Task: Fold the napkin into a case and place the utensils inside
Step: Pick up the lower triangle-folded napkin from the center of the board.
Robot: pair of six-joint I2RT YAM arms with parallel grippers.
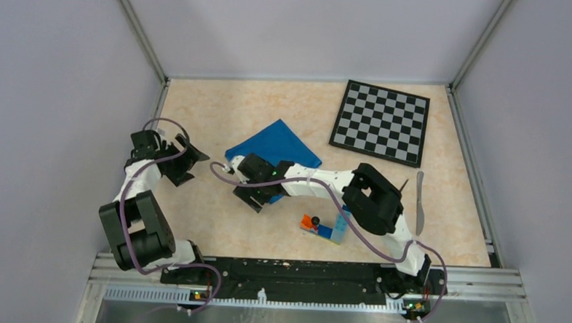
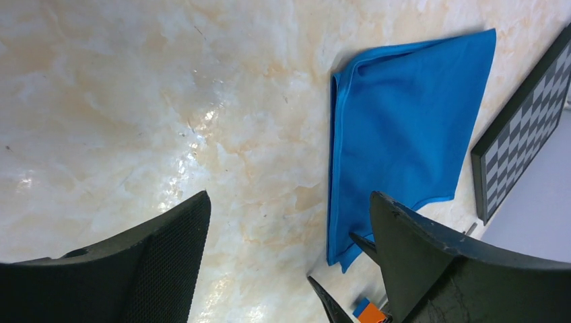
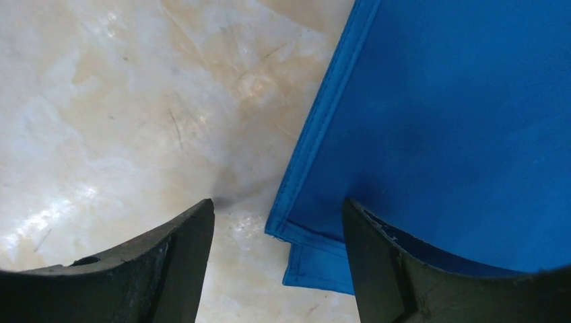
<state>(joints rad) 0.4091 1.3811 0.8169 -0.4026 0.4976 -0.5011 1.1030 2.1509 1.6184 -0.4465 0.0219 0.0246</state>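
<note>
With left claw (image 2: 289, 269) and right claw (image 3: 277, 262) both gaping empty and the bright blue thin cloth napkin (image 3: 458, 121) lying doubled on the beige marbled worktop (image 3: 101, 101) beneath the right one, the next fold calls for pinching both layers at its offset corner together.

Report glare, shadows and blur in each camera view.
Top external: even soft light, no glare on the beige marbled tabletop, all sharp. Left wrist: white glare patches on the tabletop left of the folded bright blue cloth napkin. Right wrist: napkin hem sharp, a dark shadow beside its edge, faint glare lower left.
</note>
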